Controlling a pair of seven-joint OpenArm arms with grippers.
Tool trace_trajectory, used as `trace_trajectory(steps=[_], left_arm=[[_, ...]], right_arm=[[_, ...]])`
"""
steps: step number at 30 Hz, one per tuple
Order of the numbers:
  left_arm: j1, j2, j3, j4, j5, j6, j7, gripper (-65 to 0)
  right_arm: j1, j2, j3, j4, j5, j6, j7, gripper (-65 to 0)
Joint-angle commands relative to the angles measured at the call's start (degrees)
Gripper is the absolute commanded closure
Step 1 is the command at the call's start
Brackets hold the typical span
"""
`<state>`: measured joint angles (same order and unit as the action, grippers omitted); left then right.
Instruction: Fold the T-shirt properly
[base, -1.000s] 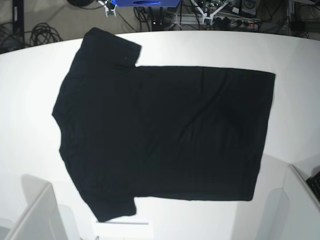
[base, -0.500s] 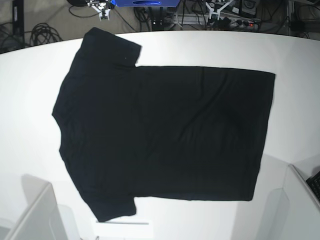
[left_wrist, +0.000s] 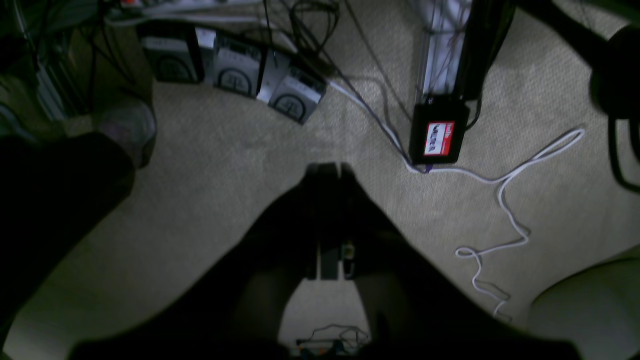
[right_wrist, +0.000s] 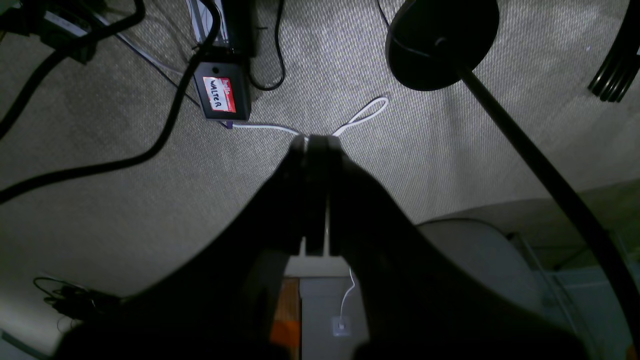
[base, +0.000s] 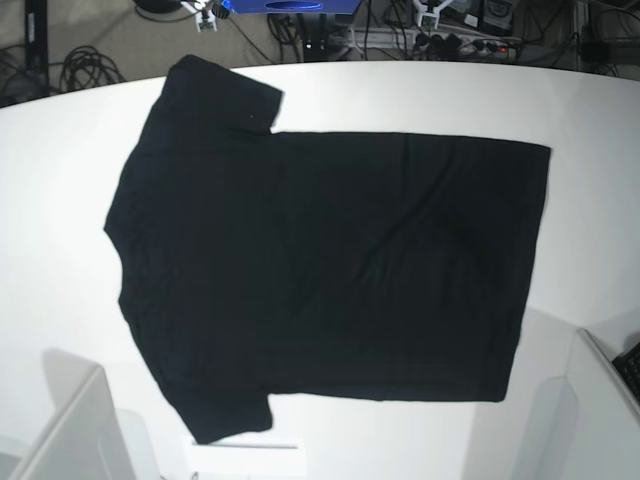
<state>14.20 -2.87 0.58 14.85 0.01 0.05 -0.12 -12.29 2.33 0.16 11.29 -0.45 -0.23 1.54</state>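
The black T-shirt (base: 320, 260) lies spread flat, plain side up, on the white table (base: 60, 150). Its collar and sleeves are toward the left and its hem toward the right. My left gripper (left_wrist: 325, 170) is shut with nothing in it and hangs over carpet beyond the table, as the left wrist view shows. My right gripper (right_wrist: 315, 142) is also shut and empty above the carpet. In the base view only small white bits of the arms show at the top edge, well clear of the shirt.
Pale box-like shapes stand at the table's near left (base: 70, 430) and near right (base: 600, 410) corners. On the floor lie cables (base: 80, 65), a black box with a red label (left_wrist: 439, 137), and a round black stand base (right_wrist: 442, 42).
The white arm parts at the top edge of the base view have shifted slightly. The T-shirt has not moved.
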Motion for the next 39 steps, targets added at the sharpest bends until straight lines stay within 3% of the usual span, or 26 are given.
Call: trace_trajectory(steps=[1,6,13,19,26,36,39], left_arm=[[0.79,-0.07,0.08,-0.04,0.30,0.25,0.16,0.0],[2.46,-0.07,0.17,2.34,0.30,0.25,-0.01,0.0],[13.54,-2.36,0.17,19.04,0.30,0.25,-4.06,0.0],[20.66,-6.49,0.17,29.06,-0.32,0.25,-5.20,0.0],[29.98,-10.36,-0.62,44.71,-0.41,0.25,-7.40,0.0],[39.03,-11.50,-0.89,61.68,-0.49,0.25,-7.04,0.0],[40.79,-11.24,-3.61,65.28,-0.49,0.25,-7.04,0.0]], right_arm=[[-0.76,0.27,0.14,0.01,0.14,-0.17,-0.18,0.0],[-3.84,0.27,0.14,2.21,0.14,-0.17,4.04,0.0],[-12.28,0.35,0.67,14.86,0.32,-0.17,3.78,0.0],[-19.40,0.35,9.90,26.21,2.78,-0.08,3.78,0.0],[-27.57,-0.26,15.70,40.36,2.87,-0.08,3.78,0.0],[-36.98,-1.40,16.23,56.01,2.87,-0.08,3.78,0.0],[-38.83,-1.40,15.97,60.40,2.87,-0.08,0.09,0.0]])
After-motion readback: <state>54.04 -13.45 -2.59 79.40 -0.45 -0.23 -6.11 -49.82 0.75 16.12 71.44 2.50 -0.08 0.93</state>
